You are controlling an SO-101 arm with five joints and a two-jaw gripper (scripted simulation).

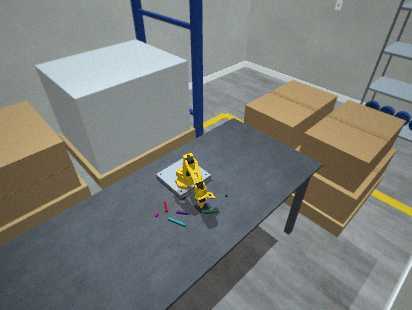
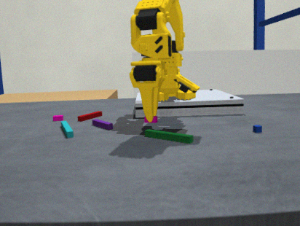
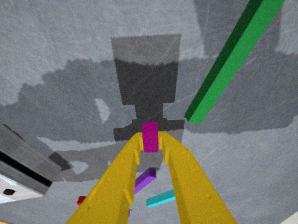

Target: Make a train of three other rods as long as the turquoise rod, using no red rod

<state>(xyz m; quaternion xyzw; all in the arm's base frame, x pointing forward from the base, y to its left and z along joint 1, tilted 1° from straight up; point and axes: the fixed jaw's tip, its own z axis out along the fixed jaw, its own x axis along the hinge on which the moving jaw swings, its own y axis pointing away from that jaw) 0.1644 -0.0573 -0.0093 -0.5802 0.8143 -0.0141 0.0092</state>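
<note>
From the top view, the yellow arm point(image 1: 192, 175) was seen bent forward over the dark grey surface point(image 1: 100, 250), its claw point(image 1: 202, 202) pointed down. The green rod point(image 1: 210, 212) lay just in front of the claw. The purple rod point(image 1: 182, 212), the red rod point(image 1: 165, 206), a loose magenta rod point(image 1: 156, 215) and the turquoise rod point(image 1: 176, 222) were spread to one side of it, and the blue rod point(image 1: 226, 195) lay apart on the opposite side. What the claw held was too small to be made out here.

In the exterior view, the claw point(image 2: 151, 116) was shown pinching a second magenta rod point(image 2: 151, 119) at its tip, held just above the surface. The green rod point(image 2: 168, 135) lay flat close below and in front of it. The purple rod point(image 2: 102, 124), red rod point(image 2: 89, 116), turquoise rod point(image 2: 67, 129) and loose magenta rod point(image 2: 57, 117) were on one side, well apart, and the blue rod point(image 2: 257, 128) far off on the other. The grey base plate point(image 2: 233, 99) was behind the claw.

In the wrist view, the held magenta rod point(image 3: 150, 136) was clamped level between the claw point(image 3: 150, 145) tips. The green rod point(image 3: 235, 57) ran diagonally ahead and to one side, not touching it. The purple rod point(image 3: 146, 180) and turquoise rod point(image 3: 161, 198) were glimpsed between the jaws, further back.
</note>
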